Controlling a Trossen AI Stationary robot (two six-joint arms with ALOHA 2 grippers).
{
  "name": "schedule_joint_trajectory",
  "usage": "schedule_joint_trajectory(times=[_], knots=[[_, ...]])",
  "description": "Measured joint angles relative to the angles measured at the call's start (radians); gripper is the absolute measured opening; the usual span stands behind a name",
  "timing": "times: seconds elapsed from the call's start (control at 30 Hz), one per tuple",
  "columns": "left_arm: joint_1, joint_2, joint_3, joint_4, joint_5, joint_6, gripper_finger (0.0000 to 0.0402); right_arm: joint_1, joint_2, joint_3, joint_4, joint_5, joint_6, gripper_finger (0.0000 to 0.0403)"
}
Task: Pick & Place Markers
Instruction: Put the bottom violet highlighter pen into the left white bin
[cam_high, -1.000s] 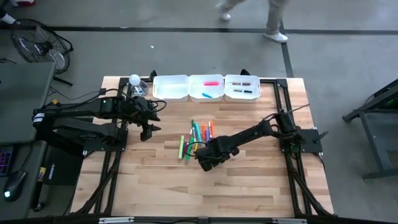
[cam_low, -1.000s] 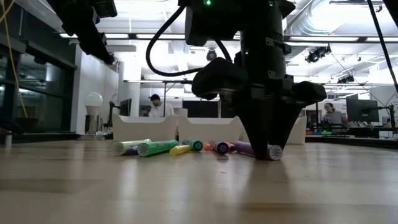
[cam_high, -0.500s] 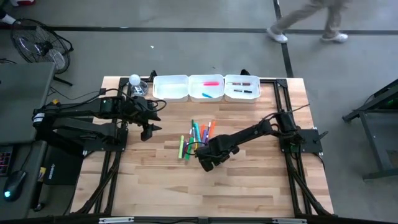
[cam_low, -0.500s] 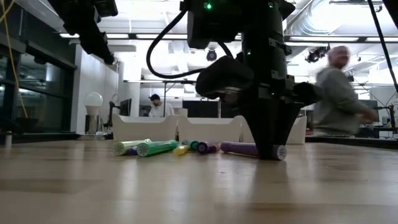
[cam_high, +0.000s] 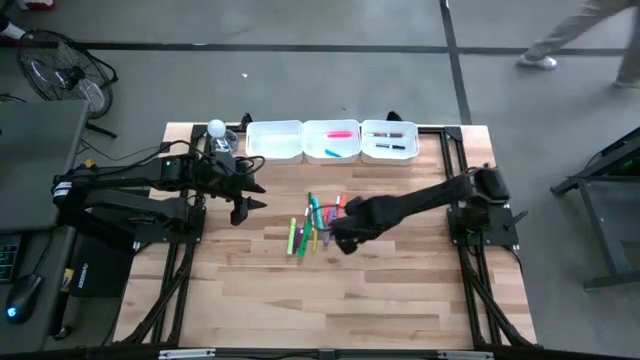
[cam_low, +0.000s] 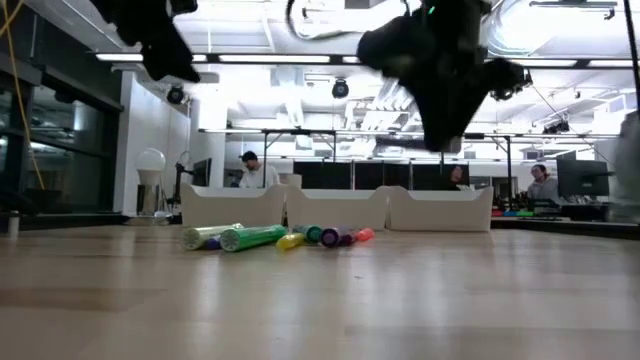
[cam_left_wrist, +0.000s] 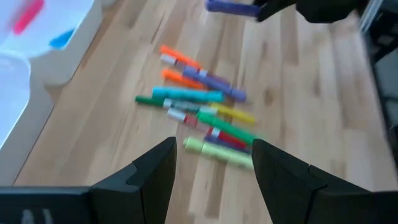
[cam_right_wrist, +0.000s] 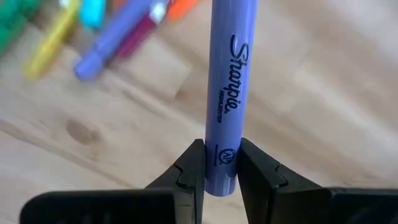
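Several markers (cam_high: 315, 222) in green, yellow, orange, purple and blue lie in a loose pile on the wooden table's middle; they also show in the left wrist view (cam_left_wrist: 199, 109) and the low view (cam_low: 270, 237). My right gripper (cam_high: 345, 238) is just right of the pile, raised above the table (cam_low: 445, 110), and is shut on a purple marker (cam_right_wrist: 222, 81). My left gripper (cam_high: 245, 206) hovers left of the pile, open and empty (cam_left_wrist: 214, 168). My right gripper pinches the purple marker's barrel near one end (cam_right_wrist: 221, 155) between its two fingers, which lie across it. The rest of the marker sticks out past the fingers, about level (cam_left_wrist: 230, 7). The marker is lifted clear of the table.
Three white trays stand in a row at the far edge: the left one (cam_high: 274, 141), the middle one (cam_high: 331, 141) with a pink and a blue marker, the right one (cam_high: 390, 141) with dark markers. A person walks beyond the table.
My right gripper, shut on the purple marker, has gone up and a little toward the far edge. The marker lay on the table under the gripper and is now lifted clear. The other markers have stayed in their pile.
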Motion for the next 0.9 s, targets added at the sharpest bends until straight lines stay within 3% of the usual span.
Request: schedule_joint_trajectory(times=[0.2, 0.43, 0.7, 0.9], knots=[[0.0, 0.0, 0.0, 0.157, 0.012, -0.037, 0.0207, -0.019, -0.137, -0.001, 0.047, 0.171, -0.095, 0.0063], [0.0, 0.031, 0.0, 0.484, 0.012, -0.087, 0.0207, -0.049, -0.256, -0.001, 0.281, 0.267, -0.41, 0.0063], [0.0, 0.162, 0.002, 0.808, 0.011, -0.15, 0.0207, -0.09, -0.299, 0.001, 0.593, 0.244, -0.77, 0.0063], [0.0, 0.275, 0.005, 0.991, -0.001, -0.202, 0.0207, -0.13, -0.299, 0.001, 0.696, 0.15, -0.902, 0.0063]])
